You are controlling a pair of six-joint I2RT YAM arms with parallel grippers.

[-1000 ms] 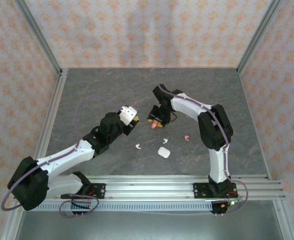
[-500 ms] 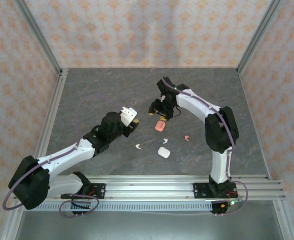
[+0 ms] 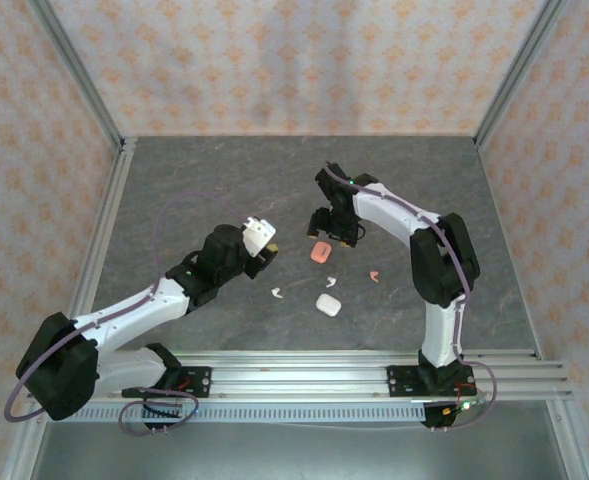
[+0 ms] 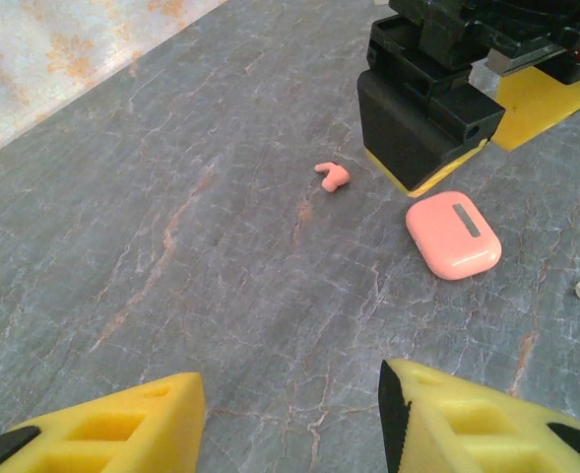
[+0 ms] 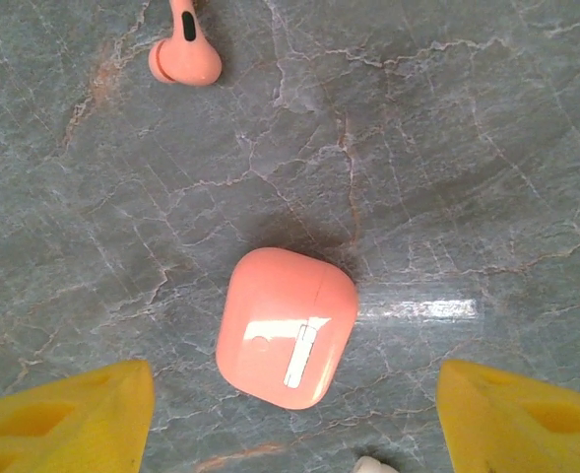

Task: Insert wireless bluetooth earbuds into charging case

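— The room?
— Grey veined counter (image 3: 174,180), patterned walls (image 3: 294,60). The right hand (image 3: 331,230) gapes wide over the shut pink case (image 5: 287,327); the left hand (image 4: 290,414) is half-spread, empty.
— Earbuds?
— Loose on the counter: a pink earbud (image 5: 183,54) beyond that case. Overhead adds a white case (image 3: 326,304) and a white earbud (image 3: 276,294).

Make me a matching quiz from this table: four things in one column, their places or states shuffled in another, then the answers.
1 pink case
2 white case
3 white earbud
4 right gripper

A jaws open
B left of the white case
C lying under the right gripper
D directly below the pink case in the top view

Pairs: 1-C, 2-D, 3-B, 4-A
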